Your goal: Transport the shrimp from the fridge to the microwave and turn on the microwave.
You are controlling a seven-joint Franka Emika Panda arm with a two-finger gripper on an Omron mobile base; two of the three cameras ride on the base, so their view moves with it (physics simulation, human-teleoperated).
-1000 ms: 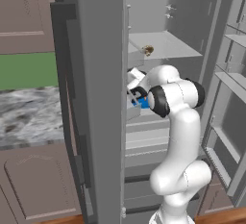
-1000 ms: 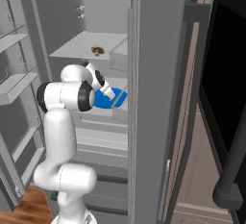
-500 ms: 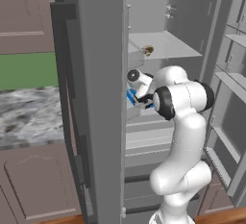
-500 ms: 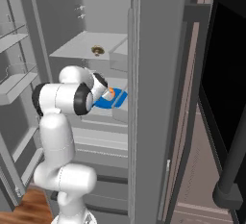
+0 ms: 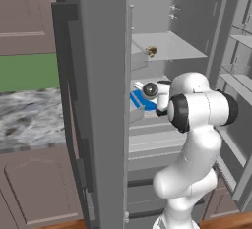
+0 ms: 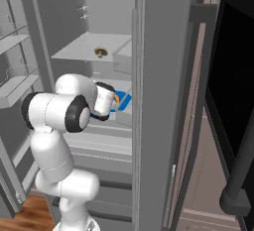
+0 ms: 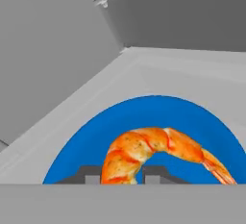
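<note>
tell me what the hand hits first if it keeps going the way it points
The shrimp: in the hand view its body sits right between the fingertips of the hand, lying on the blue plate. The plate comes next, though depth is hard to judge.

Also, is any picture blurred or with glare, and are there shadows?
Hand view: sharp, the shrimp on its blue plate evenly lit, no glare. Left base view: flat light, soft shade inside the fridge. Right base view: the black microwave door shows no reflection.
</note>
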